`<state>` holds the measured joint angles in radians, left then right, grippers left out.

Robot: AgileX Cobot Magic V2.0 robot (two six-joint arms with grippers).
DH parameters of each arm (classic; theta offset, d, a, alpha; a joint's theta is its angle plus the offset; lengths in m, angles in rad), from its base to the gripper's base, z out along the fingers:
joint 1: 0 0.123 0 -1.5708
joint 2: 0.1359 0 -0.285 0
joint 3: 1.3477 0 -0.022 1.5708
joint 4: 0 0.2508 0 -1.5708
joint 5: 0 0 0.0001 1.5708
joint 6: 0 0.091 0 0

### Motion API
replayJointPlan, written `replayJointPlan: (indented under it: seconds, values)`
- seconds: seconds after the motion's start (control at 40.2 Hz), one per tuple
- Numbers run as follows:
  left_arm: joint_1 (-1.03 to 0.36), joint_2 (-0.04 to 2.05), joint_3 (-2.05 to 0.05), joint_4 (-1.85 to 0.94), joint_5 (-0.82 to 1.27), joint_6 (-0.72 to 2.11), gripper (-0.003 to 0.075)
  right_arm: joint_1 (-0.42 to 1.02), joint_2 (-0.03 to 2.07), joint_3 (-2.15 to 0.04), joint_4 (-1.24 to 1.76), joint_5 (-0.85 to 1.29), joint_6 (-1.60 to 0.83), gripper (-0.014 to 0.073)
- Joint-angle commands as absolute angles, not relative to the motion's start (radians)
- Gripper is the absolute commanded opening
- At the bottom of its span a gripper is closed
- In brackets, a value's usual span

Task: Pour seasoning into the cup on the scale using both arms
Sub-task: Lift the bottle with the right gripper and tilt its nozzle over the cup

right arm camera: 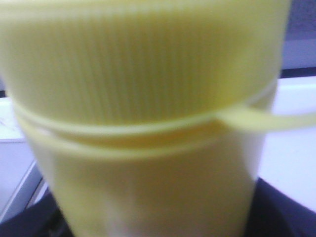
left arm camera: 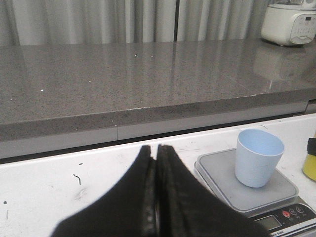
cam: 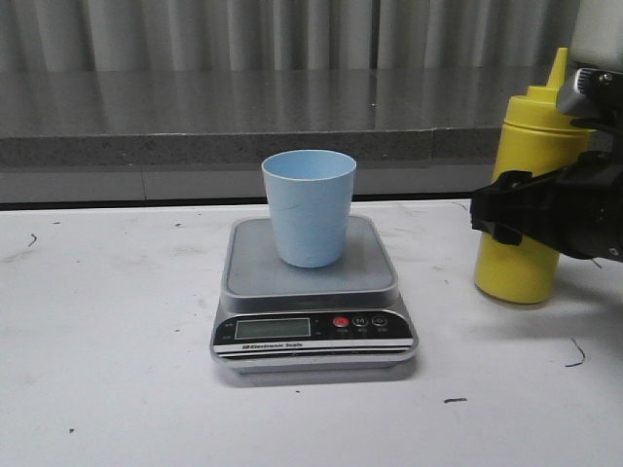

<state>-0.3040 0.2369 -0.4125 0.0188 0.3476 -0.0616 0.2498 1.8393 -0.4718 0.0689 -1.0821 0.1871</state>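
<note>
Right gripper (cam: 506, 216) clamps the upright yellow bottle (cam: 526, 248) on the table (cam: 117, 370) beside the scale (cam: 311, 321), cup (cam: 310, 206) standing on its platform, left gripper (left arm camera: 157, 197) closed, empty.

seasoning bottle (right arm camera: 148, 123): blurred in the right wrist view, fills it, edges cut off | right gripper (cam: 506, 219): covers the bottle middle in the front view, cut by the picture edge | scale (cam: 313, 292) display: digits too small to read
</note>
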Motion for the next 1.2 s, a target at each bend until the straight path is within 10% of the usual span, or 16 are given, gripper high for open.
replayJointPlan:
  seconds: [0.0, 0.672, 1.17]
  values:
    - [-0.303, 0.246, -0.438, 0.009, 0.259, -0.070, -0.0020, 0.245, 1.797, -0.487, 0.011, -1.185, 0.163, 0.0227]
    - [-0.303, 0.246, -0.438, 0.009, 0.259, -0.070, -0.0020, 0.245, 1.585, -0.767, 0.000, -0.627, -0.636, 0.0227]
    - [-0.303, 0.246, -0.438, 0.009, 0.259, -0.070, -0.0020, 0.246, 1.615, -0.899, -0.088, -0.610, -1.246, 0.0213]
